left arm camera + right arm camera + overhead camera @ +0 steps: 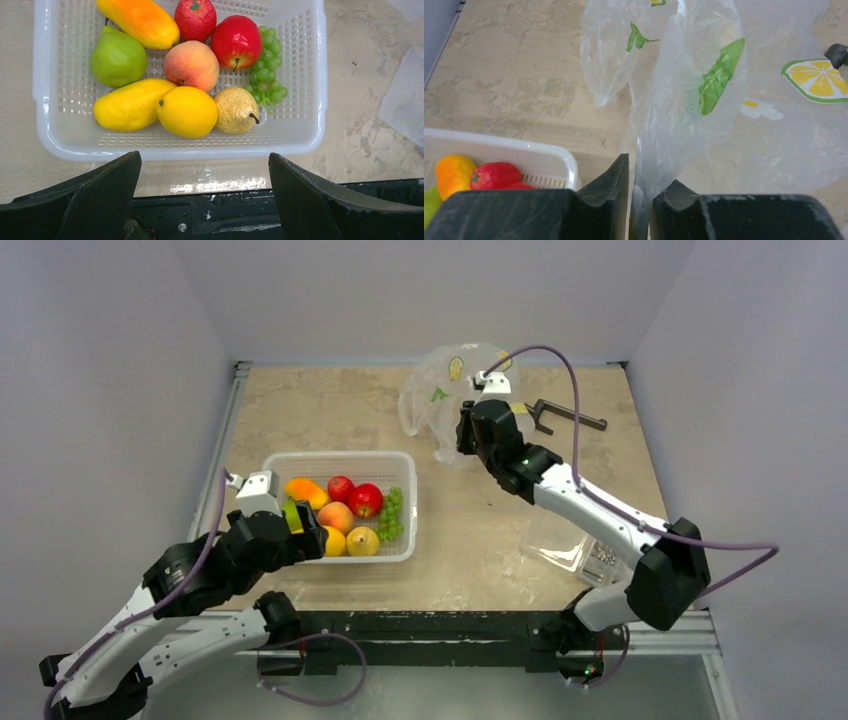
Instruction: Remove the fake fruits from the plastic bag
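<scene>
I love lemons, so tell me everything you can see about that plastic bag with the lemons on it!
The bag is thin, clear, crinkly film printed with yellow lemon slices, green leaves and a little white flower. It hangs bunched and wrinkled over the far side of the table, beyond and to the right of the basket. The right arm's jaws are shut on a fold of it. No fruit shows inside.

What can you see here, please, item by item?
plastic bag: one, clear, far side
basket: one, white, near left
apple: one, red, basket
golden pear: one, yellowish, basket
small fruit: one, red, basket
peach: one, pinkish, basket
green pear: one, green, basket
mangoes: two, orange, yellow, basket
lemon: one, yellow, basket
grapes: bunch, green, basket
screw box: one, clear, near right
tool: one, black, far right
left hand: open, by basket
right hand: shut on plastic bag
</scene>
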Controlling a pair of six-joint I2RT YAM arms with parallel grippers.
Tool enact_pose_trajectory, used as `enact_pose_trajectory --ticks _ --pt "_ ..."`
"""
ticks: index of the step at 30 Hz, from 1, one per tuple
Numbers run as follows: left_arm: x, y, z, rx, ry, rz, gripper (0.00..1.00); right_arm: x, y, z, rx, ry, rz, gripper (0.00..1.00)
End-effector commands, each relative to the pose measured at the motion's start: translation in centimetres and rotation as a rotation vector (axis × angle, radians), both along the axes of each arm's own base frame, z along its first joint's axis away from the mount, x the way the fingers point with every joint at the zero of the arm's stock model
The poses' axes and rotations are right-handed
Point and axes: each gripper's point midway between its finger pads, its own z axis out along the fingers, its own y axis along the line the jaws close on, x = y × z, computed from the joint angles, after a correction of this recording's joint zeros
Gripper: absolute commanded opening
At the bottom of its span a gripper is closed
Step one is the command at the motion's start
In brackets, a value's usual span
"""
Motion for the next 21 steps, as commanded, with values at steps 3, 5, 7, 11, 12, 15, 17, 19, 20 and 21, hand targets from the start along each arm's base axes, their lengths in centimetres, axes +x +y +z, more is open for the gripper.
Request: enact_pose_trajectory --ticks 3,5,7,11,12,15,17,19,20,21 --pt "-1.4 1.2 1.5 -0.063 -0.031 -0.029 1.00 3.6 0.2 3.4 -0.068 -0.116 -0.040 0.30" --pt "-1.6 1.1 2.2 -0.103 -0.049 -0.037 1.00 3.7 0.3 3.3 -0.091 -0.107 -0.032 0.44" --pt "-1.8 0.8 3.1 -0.146 -0.065 -0.048 1.00 3.5 0.1 3.7 -0.105 -0.104 -0.026 0.59" --pt "-2.0 0.8 5.4 -0.231 -0.122 -0.060 1.00 2.3 -0.8 5.3 -0.102 -0.104 -0.024 0.89" --pt "-2.0 0.9 6.0 -0.252 -0.142 -0.060 1.00 1.9 -1.0 5.8 -0.096 -0.105 -0.020 0.93" --pt "-2.2 1.3 8.2 -0.321 -0.225 -0.074 1.00 0.4 -1.6 7.5 -0.076 -0.114 0.006 0.99" --pt "-2.4 2.0 9.6 -0.344 -0.281 -0.080 1.00 -0.7 -2.2 8.7 -0.065 -0.125 0.019 0.99" --pt "-2.7 2.8 11.2 -0.360 -0.334 -0.091 1.00 -2.0 -3.2 10.4 -0.052 -0.148 0.023 0.99" --pt "-2.8 3.1 11.9 -0.363 -0.354 -0.097 1.00 -2.6 -3.7 11.2 -0.047 -0.163 0.023 0.99" --pt "-3.0 3.5 12.6 -0.364 -0.373 -0.102 1.00 -3.2 -4.3 12.1 -0.038 -0.181 0.023 0.99"
